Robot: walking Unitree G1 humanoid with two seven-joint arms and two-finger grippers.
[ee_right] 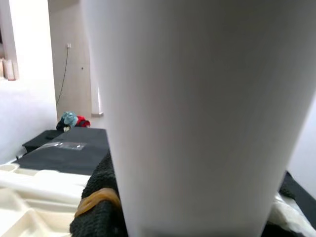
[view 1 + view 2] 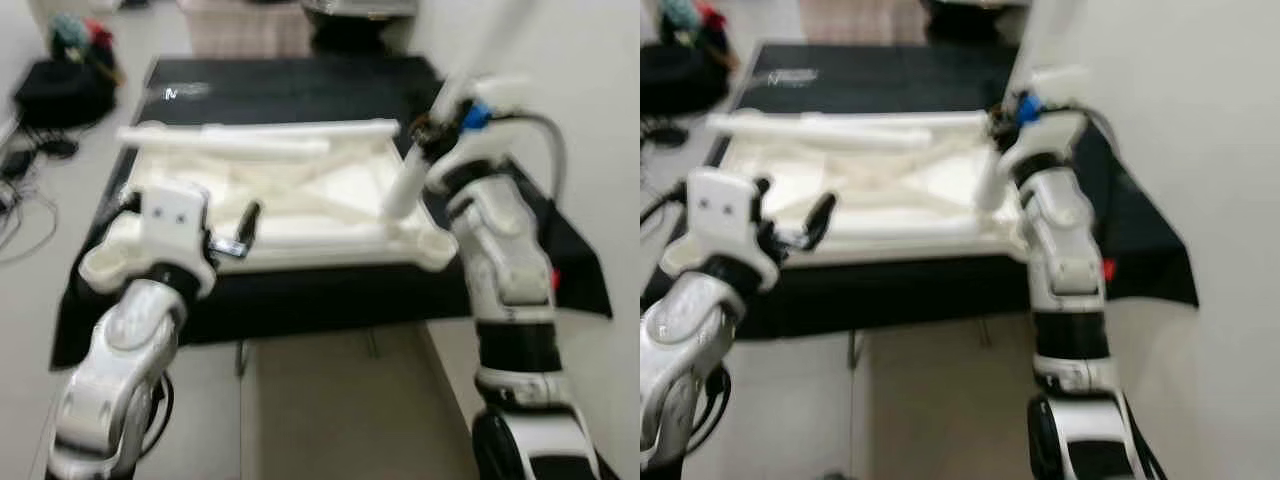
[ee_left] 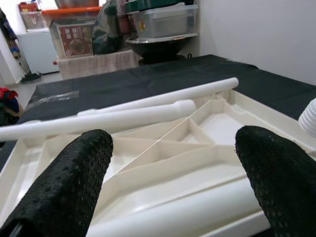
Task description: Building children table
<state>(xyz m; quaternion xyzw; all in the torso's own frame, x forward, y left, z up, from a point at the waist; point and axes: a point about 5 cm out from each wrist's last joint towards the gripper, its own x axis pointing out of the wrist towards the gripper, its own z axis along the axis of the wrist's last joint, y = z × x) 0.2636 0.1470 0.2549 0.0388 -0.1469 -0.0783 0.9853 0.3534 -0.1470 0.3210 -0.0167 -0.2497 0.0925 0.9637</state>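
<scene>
Closest in, the right gripper (image 2: 425, 150) is clamped on a white table leg (image 2: 402, 185), planted near the upturned tabletop's (image 2: 300, 215) right corner. Left gripper (image 2: 240, 232), jaws apart, hovers over its front edge. Loose legs (image 3: 106, 118) across the tabletop remain unfitted; assembly looks barely begun.

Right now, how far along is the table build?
Early. Done: the tabletop lies underside up on the black cloth. In hand: the right gripper holds one leg at the right corner. Left: three legs lie loose; the left gripper is open above the tabletop.
</scene>
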